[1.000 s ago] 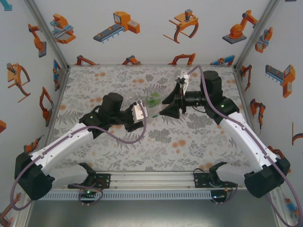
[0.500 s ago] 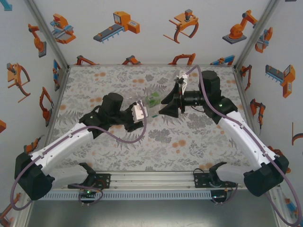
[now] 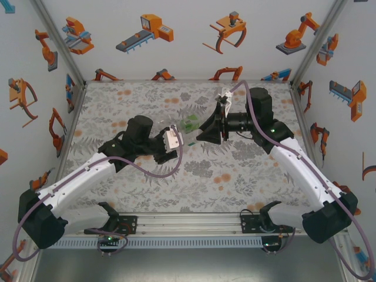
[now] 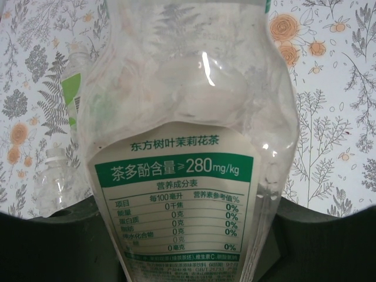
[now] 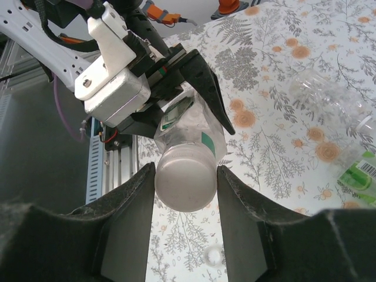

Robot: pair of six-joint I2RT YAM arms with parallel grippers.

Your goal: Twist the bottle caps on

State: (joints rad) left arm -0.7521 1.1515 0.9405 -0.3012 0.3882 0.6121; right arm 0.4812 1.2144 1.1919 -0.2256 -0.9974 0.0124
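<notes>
Cap (image 5: 187,179), white, sits over the mouth of the labelled bottle (image 5: 197,132). You hold that bottle clear of the table (image 3: 235,176), about mid-workspace, with its cap end pointing at the right arm. Your left gripper (image 3: 178,140) is clamped fully down on the bottle's body. The left wrist view has the whitish label with its green band close up. Your right gripper (image 3: 204,133) has its two fingers (image 5: 132,223) on either side of the cap. The jaws are about half closed, and the inner faces appear to touch the cap on both sides, so log it as gripping the cap. Whether the thread has caught, you cannot tell from these views. Change against a second ago, top view: the right gripper has shifted slightly left, onto the bottle's end, and its jaws stand narrower. The left arm and the bottle are where they were. Green bottle (image 3: 190,123) lies on the table just behind the two grippers, in the same spot as before. Clear bottle (image 5: 329,94) lies near it on the table.
</notes>
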